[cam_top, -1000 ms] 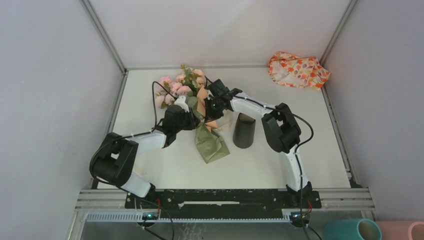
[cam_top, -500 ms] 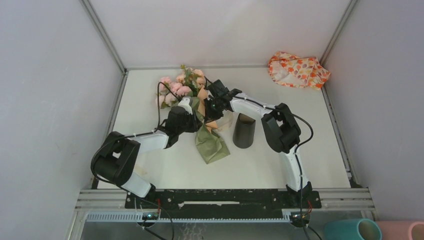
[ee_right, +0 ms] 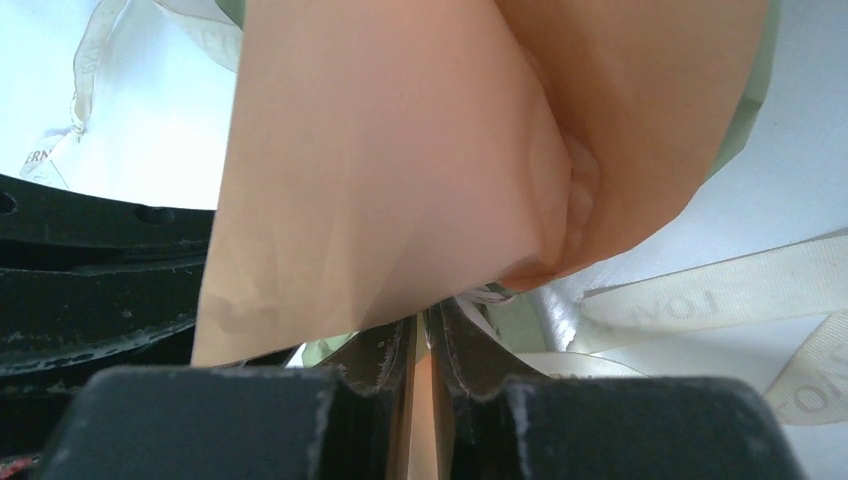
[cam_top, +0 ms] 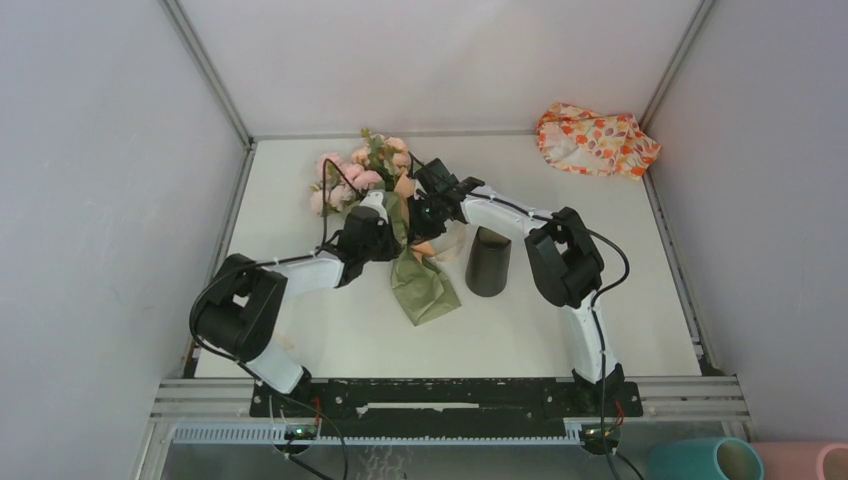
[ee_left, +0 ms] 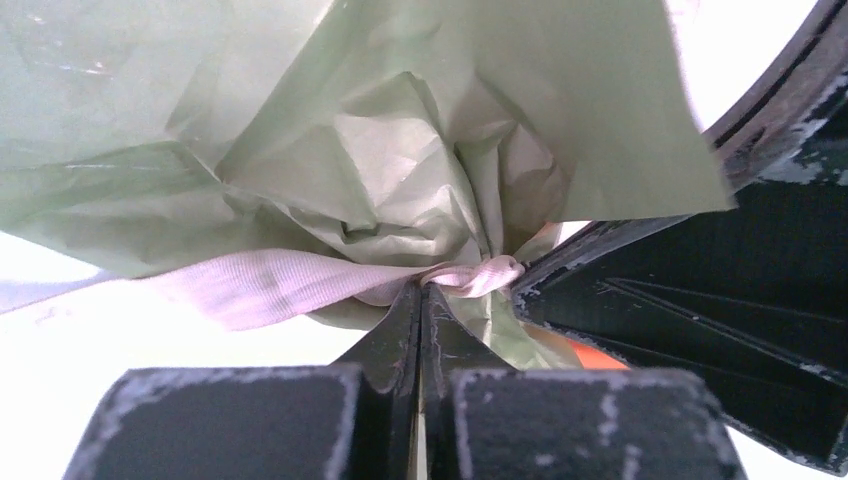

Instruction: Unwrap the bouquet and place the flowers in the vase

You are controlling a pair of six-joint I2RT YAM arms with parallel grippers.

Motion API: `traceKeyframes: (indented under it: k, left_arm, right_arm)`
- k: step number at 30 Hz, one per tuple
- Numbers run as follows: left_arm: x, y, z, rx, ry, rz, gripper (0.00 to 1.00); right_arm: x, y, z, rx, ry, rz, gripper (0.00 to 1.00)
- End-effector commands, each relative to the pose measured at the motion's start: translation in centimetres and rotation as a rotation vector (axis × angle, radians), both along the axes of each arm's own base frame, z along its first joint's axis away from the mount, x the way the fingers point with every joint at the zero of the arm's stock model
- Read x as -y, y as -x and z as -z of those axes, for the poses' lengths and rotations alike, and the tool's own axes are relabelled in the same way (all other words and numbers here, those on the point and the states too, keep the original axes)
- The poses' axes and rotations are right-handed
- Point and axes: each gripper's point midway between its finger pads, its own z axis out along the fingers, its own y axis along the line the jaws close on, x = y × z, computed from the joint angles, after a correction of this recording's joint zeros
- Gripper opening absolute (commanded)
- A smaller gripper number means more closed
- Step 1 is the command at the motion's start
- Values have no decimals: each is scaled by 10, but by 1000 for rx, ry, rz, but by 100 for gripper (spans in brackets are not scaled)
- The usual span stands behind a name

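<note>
**Bouquet lies flat, both pincers at its waist**

The bouquet of pink and peach roses with green leaves (cam_top: 362,172) lies on the white counter (cam_top: 560,200), left of centre and toward the far wall. Its long axis runs from far to near and slants slightly right. The flower heads point at the far wall, and the sage-green paper wrap (cam_top: 424,287) fans out toward the arms.

The wrap is creased and gathered tight where a cream ribbon (ee_left: 270,285) is knotted. An orange-brown paper sheet (ee_right: 400,170) folds up beside the green one.

The left pincer (ee_left: 420,300) has its jaws pressed together, with the tips at the ribbon knot. Whether ribbon is caught between them cannot be told. The right pincer (ee_right: 428,340) is clamped on the orange-brown paper sheet, and a strip of it shows between the fingers. In the overhead view both pincers crowd the waist of the bouquet and hide the knot.

The matte black cylindrical vase (cam_top: 488,262) stands just right of the wrap, apart from it. An orange-and-white patterned cloth (cam_top: 597,138) sits crumpled in the far right corner. A teal cylinder (cam_top: 705,462) and a pink cylinder (cam_top: 812,462) stand off the counter at near right.
</note>
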Motion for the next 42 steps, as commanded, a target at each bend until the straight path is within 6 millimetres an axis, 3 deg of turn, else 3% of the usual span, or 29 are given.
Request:
traceKeyframes:
  k: [1,9,14,18,32,42]
  left_arm:
    - [-10,-4,-26,34,7,-77,0]
    - [-33,7,-31,33,-28,-134,0]
    - [-36,12,-26,21,-26,-142,0]
    - [-35,13,-24,16,-26,-138,0]
    - [-35,13,-23,17,-22,-139,0]
    - [-36,14,-25,23,-22,-137,0]
  right_arm:
    - [-5,-6,-43,73,-70,7,17]
    - [0,-13,-45,71,-81,27,17]
    - [-6,-12,-49,73,-99,5,30]
    - [-14,-12,-53,88,-99,-15,33]
    - [-45,1,-36,53,-88,-80,34]
    - [-43,0,-17,36,-50,-73,35]
